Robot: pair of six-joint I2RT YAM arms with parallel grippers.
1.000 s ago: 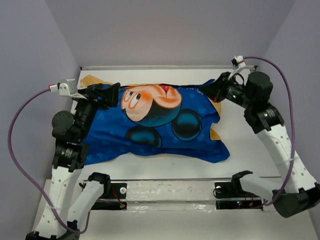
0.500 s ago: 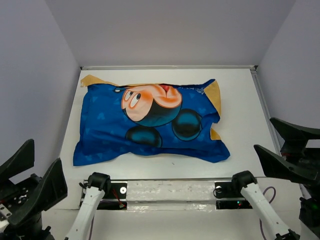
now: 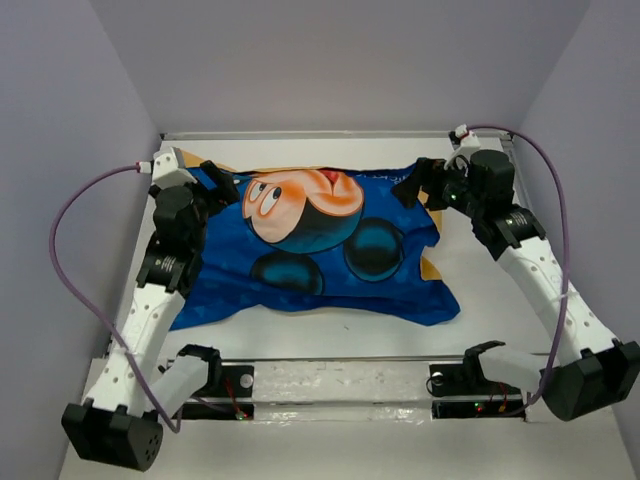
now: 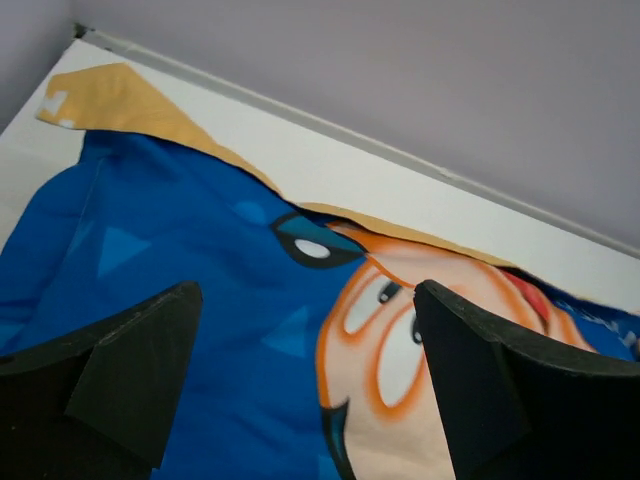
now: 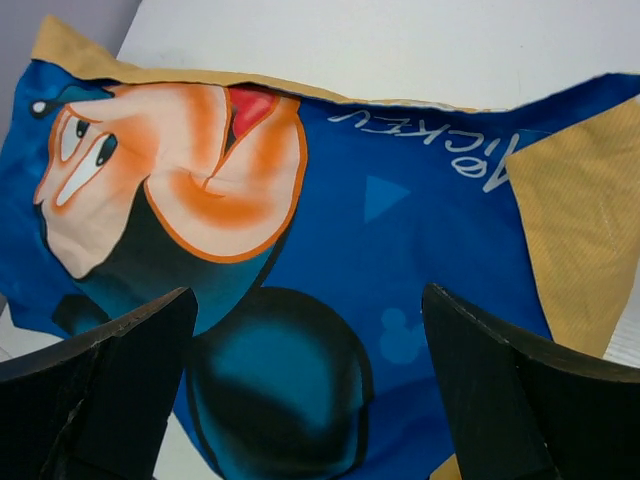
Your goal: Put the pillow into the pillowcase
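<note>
task near done: plump blue mouse-print fabric pillowcase (image 3: 300, 250) with mustard edges; pillow unseen, likely inside | left gripper (image 4: 305, 300) spread, empty | right gripper (image 5: 308, 300) spread, empty

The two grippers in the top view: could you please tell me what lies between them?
The pillowcase, blue face with the mouse head up, fills the stretch between the left gripper and the right gripper, as the top external view shows.
</note>
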